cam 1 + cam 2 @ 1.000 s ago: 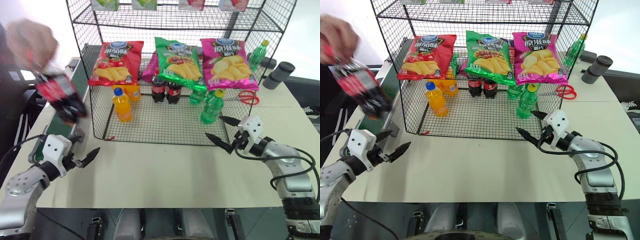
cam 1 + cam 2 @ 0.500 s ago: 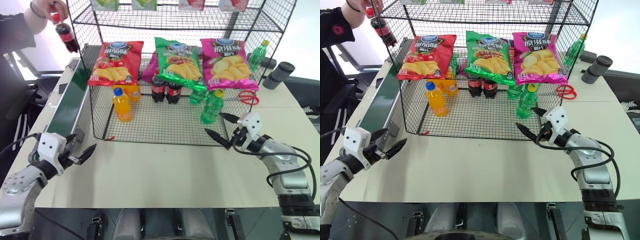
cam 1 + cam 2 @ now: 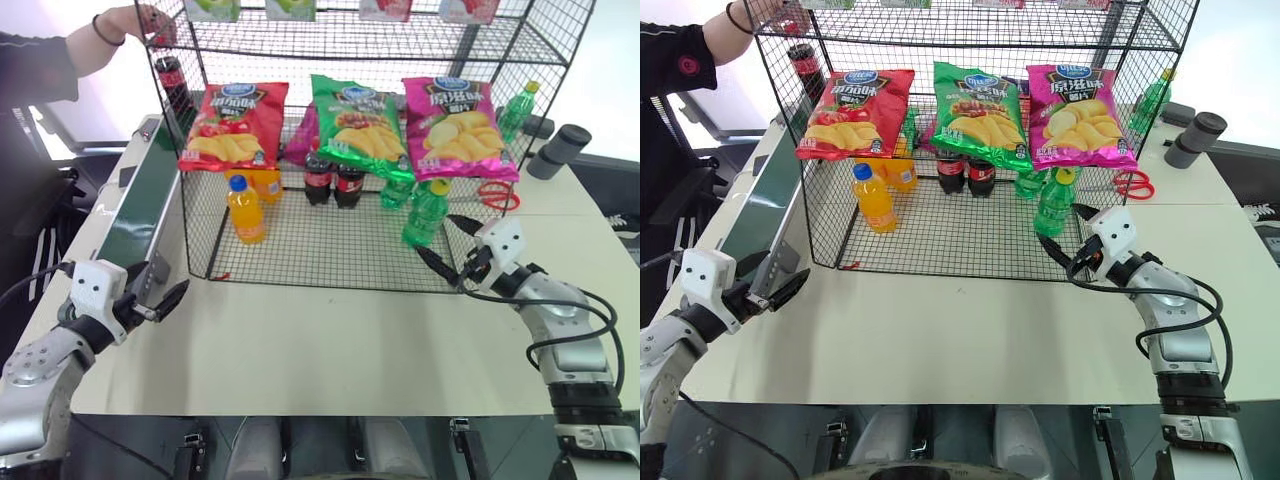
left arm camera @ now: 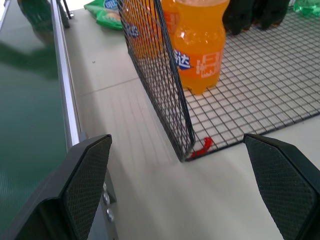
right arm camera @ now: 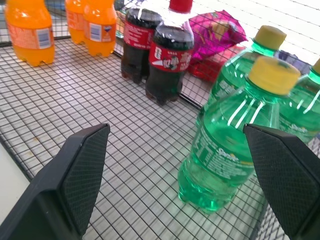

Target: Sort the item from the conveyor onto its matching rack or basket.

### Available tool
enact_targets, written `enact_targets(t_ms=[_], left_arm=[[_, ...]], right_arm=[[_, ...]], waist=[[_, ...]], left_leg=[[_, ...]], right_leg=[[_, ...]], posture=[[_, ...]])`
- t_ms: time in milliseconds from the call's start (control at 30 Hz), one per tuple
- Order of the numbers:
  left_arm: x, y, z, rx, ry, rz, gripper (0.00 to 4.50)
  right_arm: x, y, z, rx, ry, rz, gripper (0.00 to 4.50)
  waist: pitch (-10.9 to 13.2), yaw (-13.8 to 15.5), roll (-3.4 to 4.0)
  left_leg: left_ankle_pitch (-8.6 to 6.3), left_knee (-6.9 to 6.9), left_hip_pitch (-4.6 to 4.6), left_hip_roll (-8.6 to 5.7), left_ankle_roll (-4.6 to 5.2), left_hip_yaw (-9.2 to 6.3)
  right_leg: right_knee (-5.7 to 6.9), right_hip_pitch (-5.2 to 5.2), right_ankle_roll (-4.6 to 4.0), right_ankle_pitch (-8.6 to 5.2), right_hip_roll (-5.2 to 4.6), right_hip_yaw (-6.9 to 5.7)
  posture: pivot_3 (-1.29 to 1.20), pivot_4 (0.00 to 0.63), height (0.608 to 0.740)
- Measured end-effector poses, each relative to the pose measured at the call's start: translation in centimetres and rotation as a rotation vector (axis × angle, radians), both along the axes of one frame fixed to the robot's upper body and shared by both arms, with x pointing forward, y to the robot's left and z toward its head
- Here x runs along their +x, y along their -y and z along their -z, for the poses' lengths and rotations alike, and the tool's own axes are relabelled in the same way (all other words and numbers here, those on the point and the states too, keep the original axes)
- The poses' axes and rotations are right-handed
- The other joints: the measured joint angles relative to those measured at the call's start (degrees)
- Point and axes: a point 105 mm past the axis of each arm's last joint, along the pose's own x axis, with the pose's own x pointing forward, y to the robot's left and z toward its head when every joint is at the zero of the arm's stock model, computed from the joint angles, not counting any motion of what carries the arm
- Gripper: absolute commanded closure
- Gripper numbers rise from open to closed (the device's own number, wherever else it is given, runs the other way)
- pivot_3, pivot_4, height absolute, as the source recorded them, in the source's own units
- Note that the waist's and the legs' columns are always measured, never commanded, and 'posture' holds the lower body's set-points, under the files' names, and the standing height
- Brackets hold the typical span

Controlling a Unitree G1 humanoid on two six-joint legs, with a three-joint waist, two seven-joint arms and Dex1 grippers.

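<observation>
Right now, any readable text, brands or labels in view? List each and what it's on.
"Sprite": label of the nearest green bottle.
Orange bottle: blue-and-white characters on an orange label, too partial to read.
Cola bottle: white script on its red label, too blurred to read.
Three chip bags: blue oval logo and characters, too small to read.

table [image 3: 330,340] | conveyor [image 3: 140,215] (left edge) | rack [image 3: 330,245] | scissors [image 3: 497,193]
</observation>
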Motion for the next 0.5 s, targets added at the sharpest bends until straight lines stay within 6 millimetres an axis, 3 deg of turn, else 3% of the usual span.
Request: enact_targets(t_ms=[267, 500], left_arm=[[0.5, -0.3, -0.1, -0.013, 0.039, -0.043, 0.0], [-0.1, -4.8, -0.5, -0.074, 0.111, -0.286, 0.0]], right_arm=[[-0.5, -1.2, 1.2, 0.002, -0.059, -0.06, 0.05], [-1.0, -4.0, 1.7, 0.036, -0.074, -0.144, 0.05]], waist=[[0.0, 0.0, -0.01], [0.0, 0.0, -0.02]], left_leg=[[0.0, 0.01, 0.0, 0.01, 0.0, 0.0], [0.0, 0.03, 0.02, 0.02, 0.0, -0.01]], right_leg=[[0.03, 0.0, 0.03, 0.02, 0.04, 0.0], [0.07, 0.0, 0.04, 0.02, 0.06, -0.01]], posture=[[0.0, 0.15, 0.74], [0.0, 0.15, 0.74]])
